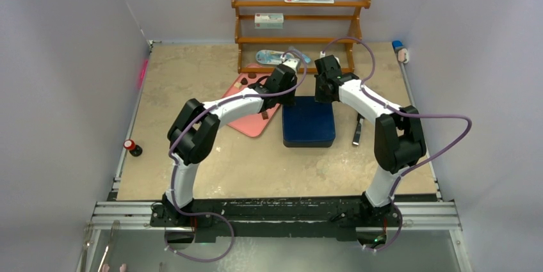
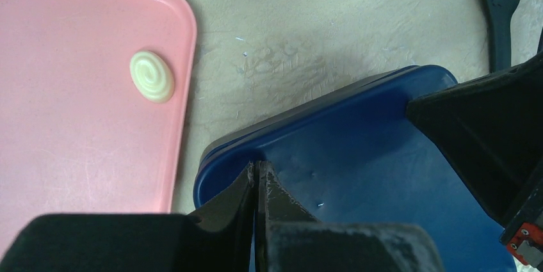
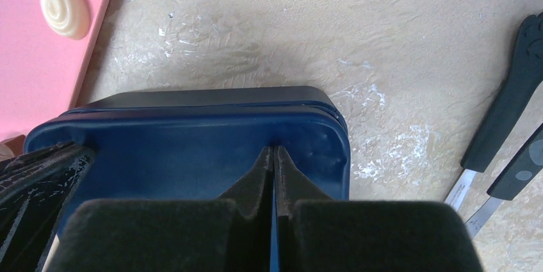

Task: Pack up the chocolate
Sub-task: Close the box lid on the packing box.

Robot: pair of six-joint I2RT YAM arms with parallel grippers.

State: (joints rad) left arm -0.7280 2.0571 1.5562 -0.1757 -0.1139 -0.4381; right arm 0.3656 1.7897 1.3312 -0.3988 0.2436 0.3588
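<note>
Blue box (image 1: 308, 121) is sitting lidded while the left gripper (image 2: 257, 173) and right gripper (image 3: 274, 157), both clenched and empty, are pressing at its far rim, seemingly working the lid, and with chocolate (image 2: 152, 76) lying on the tray (image 2: 64, 144) beside it, opening the box is looking like the next need.

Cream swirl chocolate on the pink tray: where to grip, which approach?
Straight down from above, jaws pinching opposite side edges low. The cream swirl chocolate is a low dome lying flat on the pink tray, bare tray around it; a sideways approach likely has nothing to catch, and its rounded top may slip.
</note>
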